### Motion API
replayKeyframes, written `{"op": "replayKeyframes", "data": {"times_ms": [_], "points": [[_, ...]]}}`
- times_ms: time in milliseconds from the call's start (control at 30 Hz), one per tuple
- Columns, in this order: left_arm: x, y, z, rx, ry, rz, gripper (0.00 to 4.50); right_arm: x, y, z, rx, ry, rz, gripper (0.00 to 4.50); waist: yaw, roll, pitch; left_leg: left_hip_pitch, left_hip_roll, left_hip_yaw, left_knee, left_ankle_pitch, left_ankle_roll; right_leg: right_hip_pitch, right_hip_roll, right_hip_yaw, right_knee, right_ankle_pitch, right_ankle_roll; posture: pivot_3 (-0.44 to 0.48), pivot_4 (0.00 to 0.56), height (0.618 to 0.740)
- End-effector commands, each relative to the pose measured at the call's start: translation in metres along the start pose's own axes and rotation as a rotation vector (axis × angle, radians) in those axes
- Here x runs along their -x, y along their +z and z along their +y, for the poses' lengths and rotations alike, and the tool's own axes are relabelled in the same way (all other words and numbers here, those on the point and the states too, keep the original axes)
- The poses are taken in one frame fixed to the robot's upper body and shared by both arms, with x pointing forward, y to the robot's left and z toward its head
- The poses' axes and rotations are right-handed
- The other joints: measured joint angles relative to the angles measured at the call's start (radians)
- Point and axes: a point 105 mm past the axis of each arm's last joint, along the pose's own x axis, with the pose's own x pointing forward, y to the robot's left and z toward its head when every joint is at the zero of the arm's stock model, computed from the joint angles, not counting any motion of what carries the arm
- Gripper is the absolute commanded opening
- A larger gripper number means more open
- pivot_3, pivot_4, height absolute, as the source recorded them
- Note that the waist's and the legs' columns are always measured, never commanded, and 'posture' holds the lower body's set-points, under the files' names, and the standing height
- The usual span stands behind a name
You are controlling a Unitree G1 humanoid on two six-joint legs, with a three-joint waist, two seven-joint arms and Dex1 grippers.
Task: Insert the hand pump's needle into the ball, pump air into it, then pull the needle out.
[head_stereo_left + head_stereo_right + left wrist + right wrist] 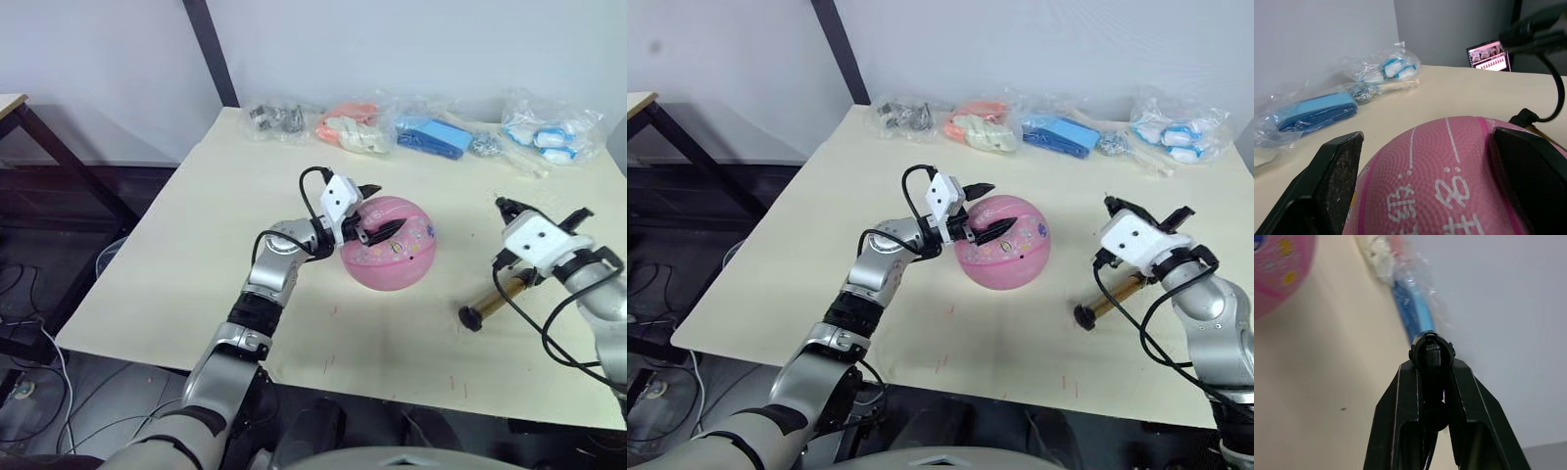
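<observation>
Pink and close against my left gripper (377, 223), the ball (389, 257) sits near the middle of the table (196, 255), my two fingers spread wide around its upper side, one pad (1339, 178) against the pebbled rubber. It looks round and fairly full, so I judge it light, springy and apt to roll; the grainy skin should give my pads good friction, and steadying it from above on both flanks seems the right hold. I can make out the valve, a small dark hole on the ball's lower right side.

Next in size, the hand pump (495, 304) lies on the table well apart from the ball, by my right arm, brass barrel flat, black cap toward me. Rigid metal, smooth and round: I expect it to slip unless gripped across the barrel.

My right gripper (1432, 357) is closed on a small black fitting (1432, 351), which I take for the hose end; the needle itself I cannot tell. That pin would be thin and easily bent, so pinching the fitting behind it is wisest.
</observation>
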Motion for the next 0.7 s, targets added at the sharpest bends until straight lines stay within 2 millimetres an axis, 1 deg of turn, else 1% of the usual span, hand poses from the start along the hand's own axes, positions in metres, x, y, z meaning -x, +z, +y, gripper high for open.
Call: {"op": "replayKeyframes", "data": {"times_ms": [33,133,233,300,400,467,633,700], "points": [[0.018,-0.05,-0.015,0.09,-0.067,0.187,4.5,-0.003,0.0,0.01,-0.038,0.01,-0.02,0.09,0.0,0.0,0.003,-0.001,0.0,0.0,0.0,0.0,0.0,-0.001,0.0,0.0,0.0,0.0,0.0,0.0,0.15,0.736],[0.018,-0.032,-0.008,0.06,-0.093,0.142,4.5,-0.006,-0.004,0.019,-0.114,0.007,-0.013,0.09,-0.001,0.0,0.012,-0.004,0.001,-0.001,-0.001,0.003,-0.004,-0.005,0.003,0.002,0.001,0.001,-0.001,0.0,0.15,0.736],[0.02,-0.003,-0.001,0.019,-0.138,0.079,4.5,-0.008,-0.009,0.023,-0.245,-0.01,0.005,0.09,-0.007,-0.002,0.018,-0.008,0.001,-0.002,-0.002,0.005,-0.008,-0.01,0.003,0.002,0.001,0.002,-0.005,0.0,0.15,0.736],[0.021,0.006,0.001,0.005,-0.157,0.061,4.5,-0.008,-0.011,0.025,-0.265,-0.008,0.011,0.09,-0.013,-0.002,0.019,-0.017,0.001,-0.002,-0.001,0.006,-0.009,-0.018,0.003,0.003,0.001,0.004,-0.008,0.0,0.15,0.736],[0.025,0.027,0.005,-0.015,-0.205,0.02,4.5,-0.009,-0.014,0.027,-0.302,-0.011,0.014,0.09,-0.024,-0.001,0.026,-0.02,0.0,-0.002,-0.001,0.007,-0.011,-0.022,0.003,0.003,0.001,0.005,-0.009,0.0,0.15,0.736],[0.029,0.036,0.006,-0.03,-0.241,0.023,4.5,-0.01,-0.016,0.028,-0.325,-0.013,0.02,0.09,-0.029,-0.001,0.03,-0.021,0.001,-0.002,-0.002,0.007,-0.011,-0.024,0.004,0.003,0.002,0.005,-0.009,0.0,0.15,0.736],[0.041,0.046,0.007,-0.051,-0.303,0.043,4.5,-0.01,-0.017,0.03,-0.337,-0.007,0.021,0.09,-0.045,0.0,0.04,-0.021,0.001,-0.002,-0.002,0.008,-0.012,-0.026,0.005,0.003,0.003,0.005,-0.009,0.0,0.15,0.736],[0.045,0.054,0.008,-0.058,-0.316,0.039,4.5,-0.01,-0.019,0.03,-0.339,-0.007,0.024,0.09,-0.05,0.0,0.042,-0.023,0.001,-0.002,-0.002,0.008,-0.012,-0.028,0.005,0.004,0.004,0.005,-0.009,0.0,0.15,0.736]]}}
